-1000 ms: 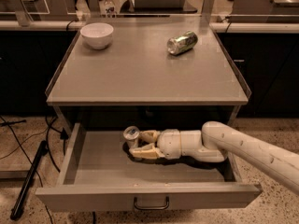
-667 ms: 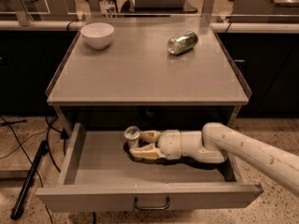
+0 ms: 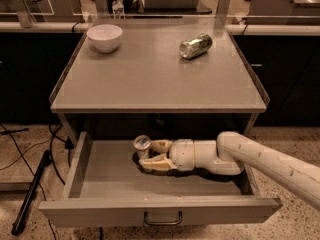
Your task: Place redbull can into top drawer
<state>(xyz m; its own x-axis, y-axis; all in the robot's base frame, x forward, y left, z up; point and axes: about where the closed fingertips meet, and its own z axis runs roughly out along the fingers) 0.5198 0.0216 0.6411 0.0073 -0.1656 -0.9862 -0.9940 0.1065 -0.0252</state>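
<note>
The top drawer (image 3: 100,210) is pulled open under the grey tabletop, and its dark bar handle (image 3: 162,219) faces me. My gripper (image 3: 146,155) reaches in from the right, low over the drawer floor. Its fingers (image 3: 154,163) sit on either side of the redbull can (image 3: 142,143). The can stands about upright in the middle of the drawer, showing its silver top. The fingers hide most of its body. I cannot tell whether it rests on the drawer floor.
A stubby greenish can (image 3: 195,46) lies on its side at the back right of the tabletop (image 3: 150,79). A white bowl (image 3: 104,37) stands at the back left. My white arm (image 3: 260,159) crosses the drawer's right side. Cables and a dark pole lie on the floor at the left.
</note>
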